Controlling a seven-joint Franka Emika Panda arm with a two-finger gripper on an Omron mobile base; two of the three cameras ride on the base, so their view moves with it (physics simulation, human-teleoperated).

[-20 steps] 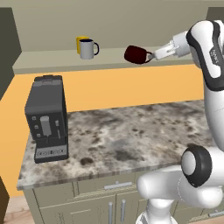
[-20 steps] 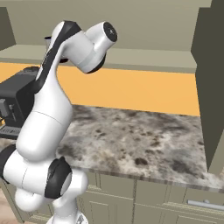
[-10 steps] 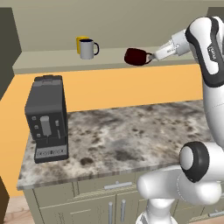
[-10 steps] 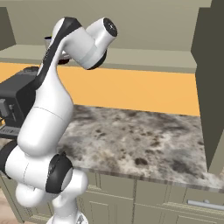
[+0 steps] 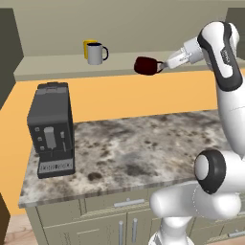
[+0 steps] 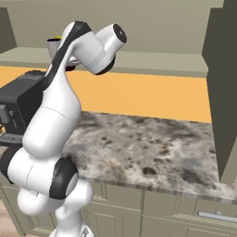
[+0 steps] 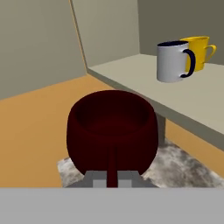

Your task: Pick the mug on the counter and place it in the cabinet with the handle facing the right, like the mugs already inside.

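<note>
Maroon mug (image 5: pixel 146 65) is off the counter (image 5: pixel 134 148), clamped by its handle between the gripper (image 5: pixel 162 66) fingers, ahead of them. Placement on cabinet (image 5: pixel 62 64) ledge remains.

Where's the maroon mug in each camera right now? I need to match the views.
Left base view: mug, upper centre-right, tipped, held by the claw in front of the cabinet ledge.
Right base view: a dark red sliver at upper left, behind the arm.
Hand view: mug, centre, mouth toward camera.
Shared landmark: grey mug.
</note>
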